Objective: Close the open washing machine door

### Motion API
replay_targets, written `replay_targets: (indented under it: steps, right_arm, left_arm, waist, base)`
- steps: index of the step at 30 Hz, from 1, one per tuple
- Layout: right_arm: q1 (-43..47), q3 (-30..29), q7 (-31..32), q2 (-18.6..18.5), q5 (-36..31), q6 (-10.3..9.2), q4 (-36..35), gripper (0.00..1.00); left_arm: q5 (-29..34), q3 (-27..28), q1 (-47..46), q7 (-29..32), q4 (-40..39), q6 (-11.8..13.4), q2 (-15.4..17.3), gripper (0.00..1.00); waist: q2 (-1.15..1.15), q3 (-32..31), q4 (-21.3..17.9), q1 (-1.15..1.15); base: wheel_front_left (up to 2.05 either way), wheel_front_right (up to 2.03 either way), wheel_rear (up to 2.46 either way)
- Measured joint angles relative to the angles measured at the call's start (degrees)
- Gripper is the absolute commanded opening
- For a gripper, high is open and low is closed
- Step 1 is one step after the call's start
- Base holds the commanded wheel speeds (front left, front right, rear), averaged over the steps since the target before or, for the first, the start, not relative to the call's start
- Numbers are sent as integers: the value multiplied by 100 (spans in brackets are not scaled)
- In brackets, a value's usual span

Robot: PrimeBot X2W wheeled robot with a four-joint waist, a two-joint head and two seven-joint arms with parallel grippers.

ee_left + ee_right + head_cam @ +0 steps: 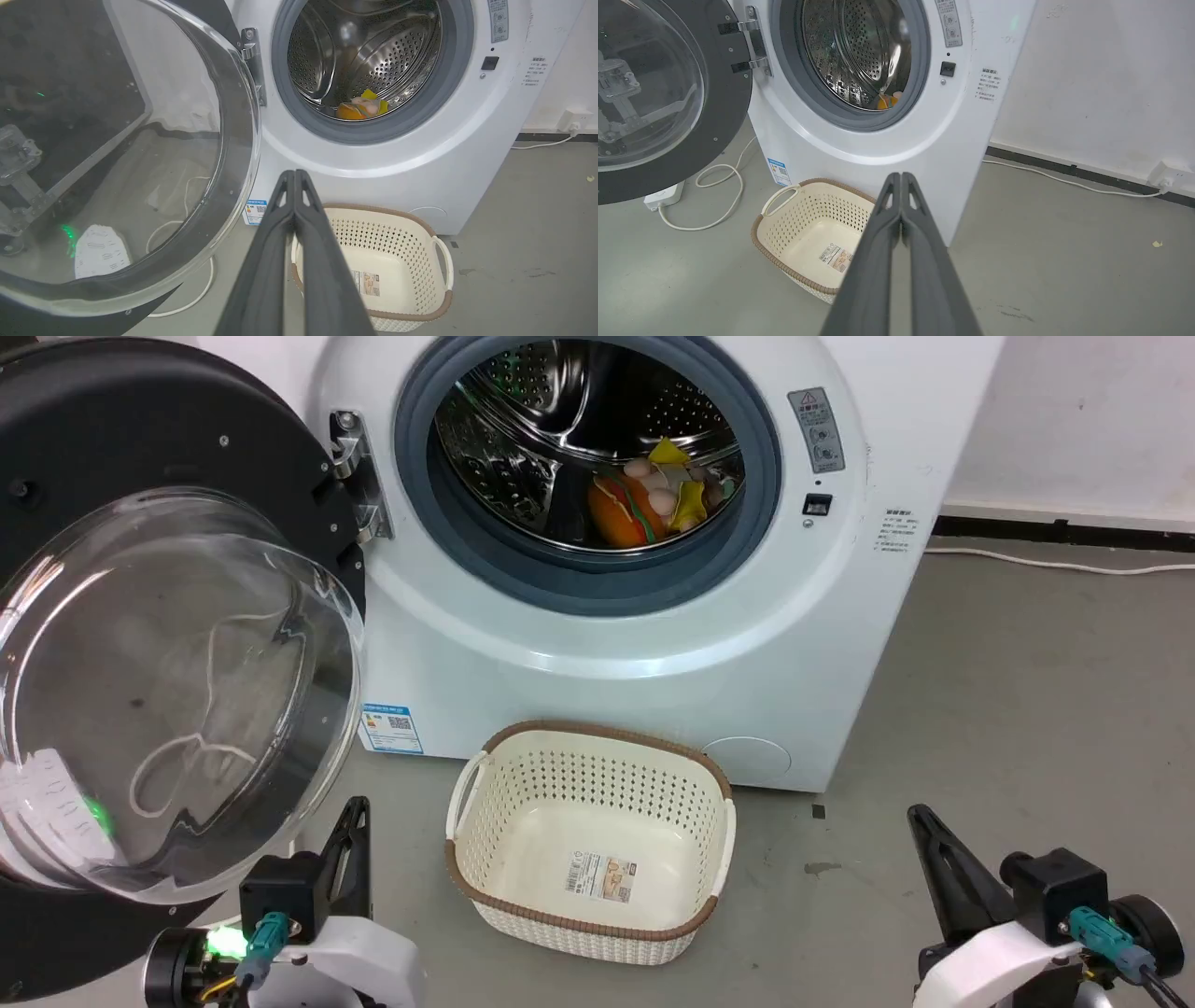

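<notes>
Gaping washing machine door [168,663] beside left pincer [356,805] | right pincer [917,814] apart | both pressed together

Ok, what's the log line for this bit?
washing machine door open | left tool shut | right tool shut | colourful items in drum

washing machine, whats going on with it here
Nothing is being handled yet. The door of the washer hangs wide open on its left-side hinge. The left gripper and right gripper sit low in front, both shut and empty, neither touching the door; the left one is nearer to it. Some colourful items lie in the drum, and an empty basket stands on the floor before the washer.
</notes>
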Motion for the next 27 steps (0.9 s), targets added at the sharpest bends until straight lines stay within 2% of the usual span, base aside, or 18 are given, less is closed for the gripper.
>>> replay_targets:
  steps: [27]
  right_arm:
    - [0, 2, 0, 0, 0, 0, 0, 0]
  left_arm:
    - [0, 2, 0, 0, 0, 0, 0, 0]
  waist:
    - [0, 0, 0, 0]
  base:
    - [0, 0, 0]
